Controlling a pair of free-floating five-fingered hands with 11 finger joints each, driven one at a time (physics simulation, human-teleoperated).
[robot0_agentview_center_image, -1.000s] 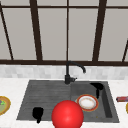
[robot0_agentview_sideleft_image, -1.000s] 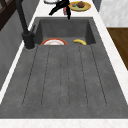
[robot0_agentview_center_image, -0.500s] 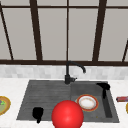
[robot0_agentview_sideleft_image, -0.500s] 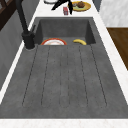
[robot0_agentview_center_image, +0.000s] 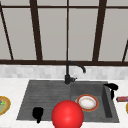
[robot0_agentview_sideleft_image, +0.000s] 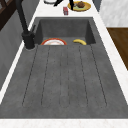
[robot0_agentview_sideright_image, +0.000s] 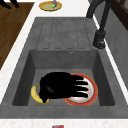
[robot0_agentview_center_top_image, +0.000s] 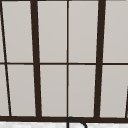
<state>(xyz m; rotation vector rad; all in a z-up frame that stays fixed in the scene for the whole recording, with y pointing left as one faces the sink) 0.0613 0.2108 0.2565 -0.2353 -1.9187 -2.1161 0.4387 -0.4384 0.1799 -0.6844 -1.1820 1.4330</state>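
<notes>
R hand is seen w/ fingers straight and relaxed, nothing held, hanging at approx. 3 o'clock of the sink, above its right rim. In the right side view it is spread over the plate and part of the banana in the basin. L hand is hung at 7 o'clock over the drainboard; its finger state cannot be told. A red ball is seen at 6 o'clock, in front of the sink.

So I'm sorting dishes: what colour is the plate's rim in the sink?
Red-orange, around a white middle; the plate shows best in the front view.
</notes>
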